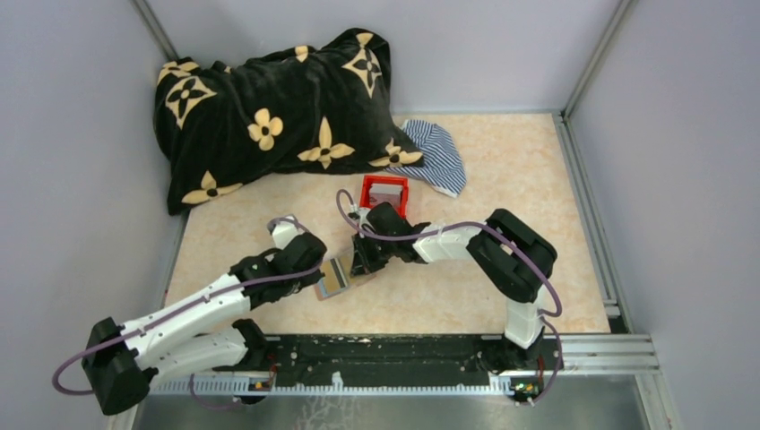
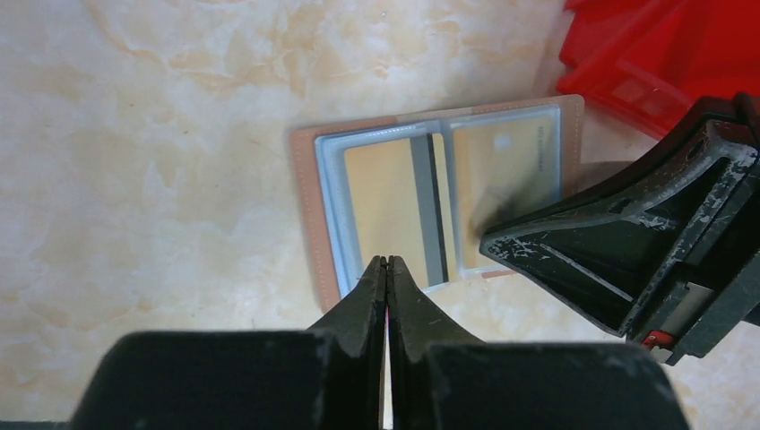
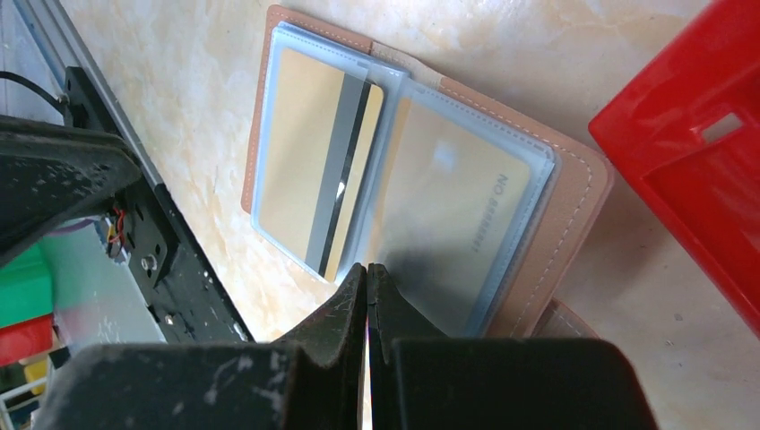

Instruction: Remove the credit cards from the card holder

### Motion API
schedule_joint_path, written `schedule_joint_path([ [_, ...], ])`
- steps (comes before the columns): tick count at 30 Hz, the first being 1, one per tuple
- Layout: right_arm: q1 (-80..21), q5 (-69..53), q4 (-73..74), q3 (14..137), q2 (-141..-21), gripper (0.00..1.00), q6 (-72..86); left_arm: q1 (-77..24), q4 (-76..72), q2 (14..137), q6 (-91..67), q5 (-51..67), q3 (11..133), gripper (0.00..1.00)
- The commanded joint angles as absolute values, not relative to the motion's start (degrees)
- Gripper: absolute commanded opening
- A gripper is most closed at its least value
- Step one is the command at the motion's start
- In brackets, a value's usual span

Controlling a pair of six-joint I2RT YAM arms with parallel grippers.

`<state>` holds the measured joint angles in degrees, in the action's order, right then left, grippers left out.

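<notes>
While the card holder [image 2: 309, 206] lies open on the table [image 2: 179, 134] just ahead of both sets of jaws, two tan credit cards [image 2: 385, 197] still sit in its clear pockets [image 2: 333, 206]. My left gripper [image 2: 386, 264] is pinched together on nothing, tips over the striped card's near edge. The right gripper [image 3: 367, 269] is likewise closed and empty at the neighbouring pocket. I judge both cards remain to be pulled; the red bin [image 3: 699, 134] waits beyond.

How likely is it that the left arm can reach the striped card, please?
Probably yes: the shut left gripper has its tips at the near edge of the striped card; the right gripper sits over the other half of the card holder, out of the way.
</notes>
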<state>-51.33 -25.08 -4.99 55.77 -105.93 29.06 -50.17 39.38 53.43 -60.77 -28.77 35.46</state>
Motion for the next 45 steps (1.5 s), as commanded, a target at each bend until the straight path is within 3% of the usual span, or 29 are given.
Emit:
schedule_joint_path([
  [1, -51.37, -24.45, -8.11, 55.18, -106.78, 0.00, 28.98, -50.37, 31.79, 53.86, -58.47, -25.84, 31.62, 0.04],
  [11, -49.48, -33.71, -19.32, 50.08, -106.26, 0.01, 31.96, -50.24, 16.90, 60.54, -61.81, -22.26, 19.37, 0.00],
  [16, -49.44, -34.77, -17.95, 50.54, -106.48, 0.16, 29.60, -50.12, 15.16, 59.78, -62.71, -22.46, 17.15, 0.00],
  [23, -49.13, -34.95, -19.28, 49.75, -105.67, 0.26, 29.79, -50.10, 17.00, 63.19, -61.60, -23.18, 18.79, 0.00],
  [35, -47.56, -35.97, -25.28, 47.84, -109.09, 0.20, 34.15, -50.02, 15.08, 67.97, -59.66, -22.15, 20.30, 0.00],
  [38, -46.78, -35.72, -27.72, 45.34, -107.24, 0.28, 35.81, -50.05, 14.73, 68.18, -59.47, -21.90, 20.20, 0.00],
  [45, -46.70, -32.91, -21.78, 45.40, -102.35, 0.33, 33.40, -49.97, 15.75, 67.09, -59.26, -22.34, 20.44, 0.00],
])
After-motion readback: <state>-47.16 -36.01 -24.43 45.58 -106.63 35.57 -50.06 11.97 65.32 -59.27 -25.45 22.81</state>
